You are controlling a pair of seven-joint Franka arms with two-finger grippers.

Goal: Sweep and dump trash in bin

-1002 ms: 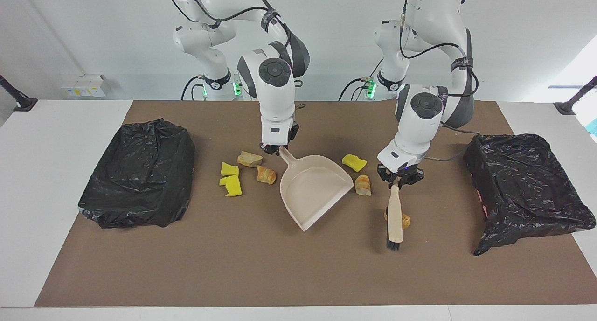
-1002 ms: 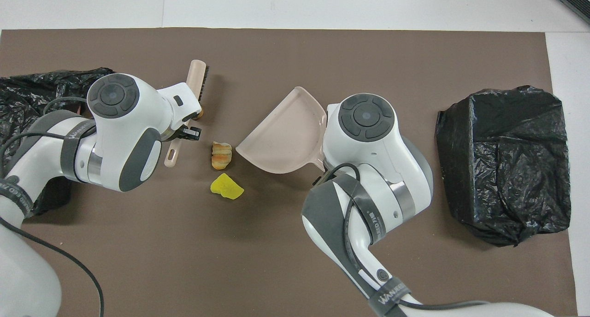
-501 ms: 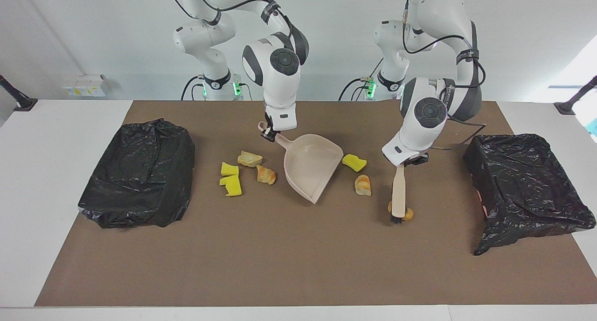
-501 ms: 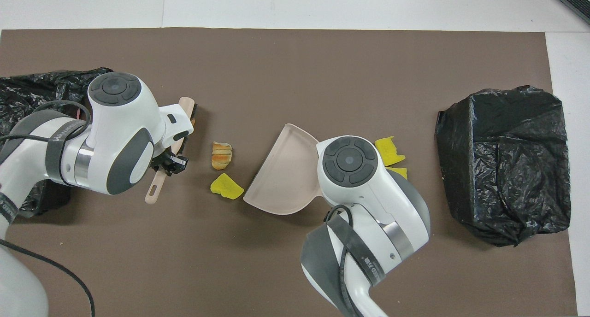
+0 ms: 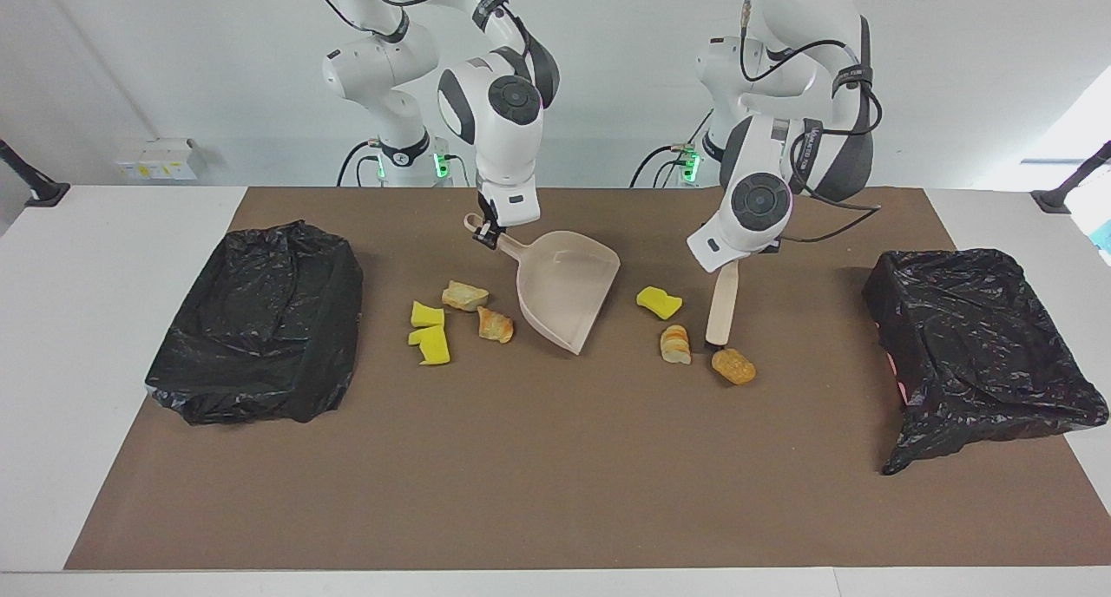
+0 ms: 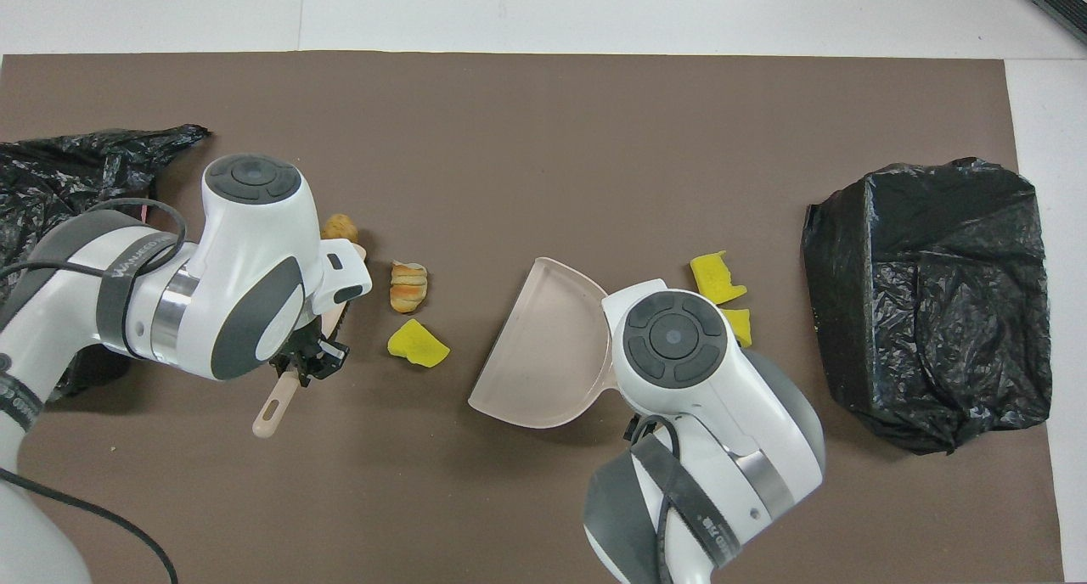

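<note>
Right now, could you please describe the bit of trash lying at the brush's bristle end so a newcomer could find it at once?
Start at the black bin bag at the left arm's end of the brown mat. Toward the middle from it, the left gripper holds a beige brush slanting down to the mat. The orange-brown lump lies at its bristles, plain and darker than the pale striped bread piece beside it.

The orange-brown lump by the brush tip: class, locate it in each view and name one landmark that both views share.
Facing view: the orange-brown lump lies below centre toward the picture's right, at the brush tip.
Overhead view: the lump sits left of centre, partly hidden by the left arm.
Shared landmark: the striped tan lump beside it.
</note>
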